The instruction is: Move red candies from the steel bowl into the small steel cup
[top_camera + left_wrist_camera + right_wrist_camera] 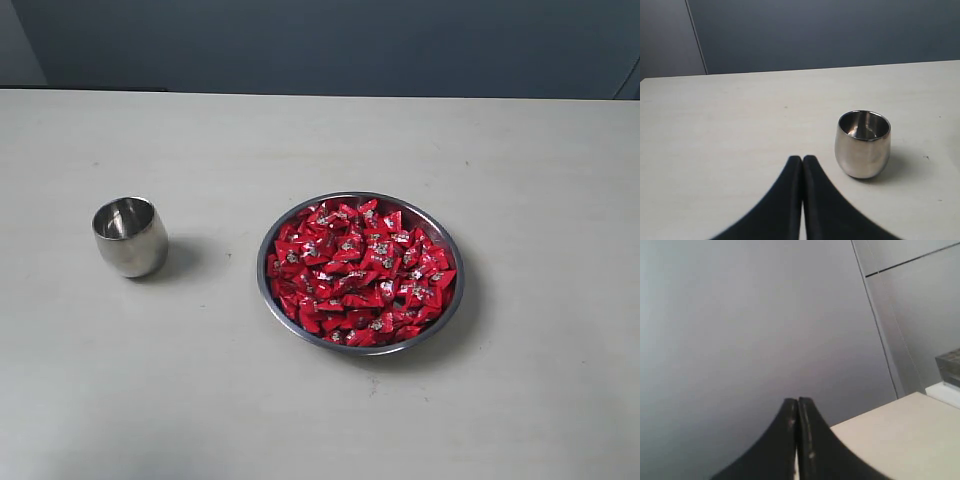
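The steel bowl [446,238] lies a little right of the table's middle, heaped with red candies [360,273]. The small steel cup [130,236] stands upright to its left, apart from it, and looks empty inside. Neither arm shows in the exterior view. In the left wrist view my left gripper [802,159] is shut with nothing between its black fingers, hovering short of the small steel cup [863,145]. My right gripper [798,401] is shut too, empty, and points past a table corner at a grey wall; bowl and candies are out of that view.
The pale table [320,420] ends at a dark wall [330,45] at the back. In the right wrist view a table corner [900,435] and a grey box-like thing [950,367] at the frame's edge are visible.
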`<state>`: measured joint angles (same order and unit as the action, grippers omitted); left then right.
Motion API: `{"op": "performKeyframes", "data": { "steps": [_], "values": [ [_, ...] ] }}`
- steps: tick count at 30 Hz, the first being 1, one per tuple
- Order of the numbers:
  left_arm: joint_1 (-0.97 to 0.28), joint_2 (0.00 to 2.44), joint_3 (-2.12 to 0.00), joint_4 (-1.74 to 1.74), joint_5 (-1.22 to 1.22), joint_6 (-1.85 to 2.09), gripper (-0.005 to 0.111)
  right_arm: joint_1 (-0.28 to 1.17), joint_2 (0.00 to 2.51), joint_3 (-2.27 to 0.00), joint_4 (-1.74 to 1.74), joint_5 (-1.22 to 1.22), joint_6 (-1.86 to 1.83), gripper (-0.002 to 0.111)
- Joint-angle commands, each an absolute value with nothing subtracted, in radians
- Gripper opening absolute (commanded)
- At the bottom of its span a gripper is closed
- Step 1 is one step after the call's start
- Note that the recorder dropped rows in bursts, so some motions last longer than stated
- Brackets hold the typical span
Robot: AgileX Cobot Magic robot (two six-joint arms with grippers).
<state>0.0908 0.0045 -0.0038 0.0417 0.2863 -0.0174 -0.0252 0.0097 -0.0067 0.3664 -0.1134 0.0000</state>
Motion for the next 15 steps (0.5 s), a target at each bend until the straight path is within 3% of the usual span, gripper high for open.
{"op": "performKeyframes", "data": {
  "steps": [1, 6, 15],
  "values": [
    [0.083, 0.0, 0.0, 0.042, 0.284, -0.02, 0.0, -0.022, 0.011, -0.091, 0.352, 0.031, 0.013, -0.001],
    [0.083, 0.0, 0.0, 0.042, 0.284, -0.02, 0.0, -0.02, 0.092, -0.218, 0.322, 0.172, 0.0, -0.001],
    [0.083, 0.0, 0.0, 0.042, 0.284, -0.02, 0.0, 0.064, 0.64, -0.556, 0.496, 0.298, -0.384, -0.001]
  ]
}}
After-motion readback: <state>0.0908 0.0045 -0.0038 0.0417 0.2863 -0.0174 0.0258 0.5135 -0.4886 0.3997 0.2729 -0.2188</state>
